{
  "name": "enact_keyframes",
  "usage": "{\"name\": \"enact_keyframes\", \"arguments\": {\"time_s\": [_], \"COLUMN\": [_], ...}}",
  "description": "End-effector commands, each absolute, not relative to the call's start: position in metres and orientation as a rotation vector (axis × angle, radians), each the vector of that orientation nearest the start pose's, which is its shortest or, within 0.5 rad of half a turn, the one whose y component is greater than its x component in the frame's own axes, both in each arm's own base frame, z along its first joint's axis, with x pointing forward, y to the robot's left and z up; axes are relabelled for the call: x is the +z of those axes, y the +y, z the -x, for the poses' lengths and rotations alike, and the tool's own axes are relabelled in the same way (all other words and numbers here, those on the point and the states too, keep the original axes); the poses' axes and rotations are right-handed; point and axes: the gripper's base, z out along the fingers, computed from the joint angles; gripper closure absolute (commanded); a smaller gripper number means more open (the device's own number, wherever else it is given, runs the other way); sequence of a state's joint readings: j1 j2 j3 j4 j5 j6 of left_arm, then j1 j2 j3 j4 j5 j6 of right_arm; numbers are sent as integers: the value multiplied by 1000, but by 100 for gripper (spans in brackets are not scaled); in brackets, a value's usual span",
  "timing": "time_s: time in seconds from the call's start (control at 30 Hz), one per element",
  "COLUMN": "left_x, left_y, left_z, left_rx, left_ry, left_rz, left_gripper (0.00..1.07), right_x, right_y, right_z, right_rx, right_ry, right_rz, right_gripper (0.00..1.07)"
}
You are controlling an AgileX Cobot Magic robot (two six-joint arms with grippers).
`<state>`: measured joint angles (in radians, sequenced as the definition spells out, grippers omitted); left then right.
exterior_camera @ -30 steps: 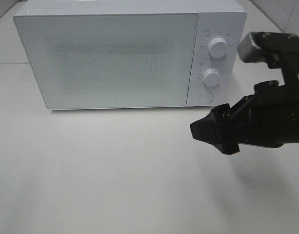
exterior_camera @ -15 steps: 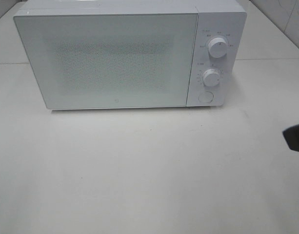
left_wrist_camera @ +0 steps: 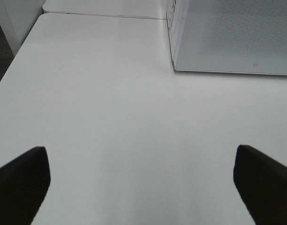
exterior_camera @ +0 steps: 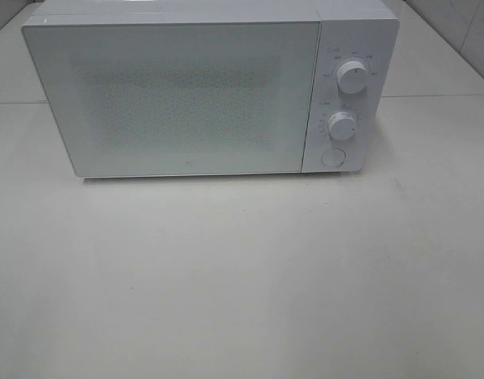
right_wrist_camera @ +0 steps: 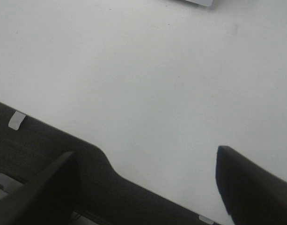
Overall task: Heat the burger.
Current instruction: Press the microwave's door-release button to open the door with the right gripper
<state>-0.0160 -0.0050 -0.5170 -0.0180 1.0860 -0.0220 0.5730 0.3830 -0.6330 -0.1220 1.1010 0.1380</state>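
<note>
- Gone from the high view is the right arm: a second ago its black gripper hung in front of the microwave's control side, half a second ago only a dark tip showed at the right edge, and now neither arm appears there.
- From the high camera, a boxy white microwave oven [exterior_camera: 186, 95] stands at the back of the plain white table [exterior_camera: 226, 276]. Its door is shut, with a speckled, frosted window I cannot see through.
- On its right panel sit a round white upper knob [exterior_camera: 352, 76], a round white lower knob [exterior_camera: 343, 125] and a flat round button [exterior_camera: 332, 157] beneath them.
- Where the burger is I cannot tell; no view shows it.
- From the left wrist, the left gripper [left_wrist_camera: 141, 157] hovers over bare table, its black fingers [left_wrist_camera: 21, 183] spread wide and released, nothing between them. The microwave's front corner lies ahead of it, well apart.
- From the right wrist, the right gripper [right_wrist_camera: 143, 161] is also released, its dark fingers [right_wrist_camera: 251, 183] apart and empty. It hangs over the table's edge, where a dark strip [right_wrist_camera: 40, 140] with a small grey tab [right_wrist_camera: 16, 120] runs below the white top.
</note>
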Motion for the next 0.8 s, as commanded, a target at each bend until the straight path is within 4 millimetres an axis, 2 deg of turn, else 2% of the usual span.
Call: {"name": "enact_keyframes", "arguments": {"time_s": [0.03, 0.1, 0.2, 0.27, 0.47, 0.63, 0.8], "left_x": [281, 281, 281, 281, 281, 281, 281], "left_y": [-2, -2, -2, -2, -2, -2, -2], "left_z": [11, 11, 11, 11, 11, 11, 11], "left_rx": [-51, -51, -51, -51, -51, -51, -51], "left_ry": [2015, 2015, 2015, 2015, 2015, 2015, 2015], "left_rz": [7, 7, 7, 7, 7, 7, 7], "left_gripper": [6, 6, 6, 6, 6, 6, 6], "right_x": [301, 298, 297, 293, 291, 292, 291], "right_y": [12, 5, 3, -4, -10, -10, -6], "right_z": [-40, -35, -33, -23, -2, 13, 13], "right_rx": [189, 145, 127, 75, -12, -37, -5], "right_ry": [2275, 2259, 2246, 2177, 2044, 1947, 1936], "right_rz": [444, 330, 295, 164, -7, -86, -109], "right_gripper": [31, 31, 31, 31, 31, 31, 31]}}
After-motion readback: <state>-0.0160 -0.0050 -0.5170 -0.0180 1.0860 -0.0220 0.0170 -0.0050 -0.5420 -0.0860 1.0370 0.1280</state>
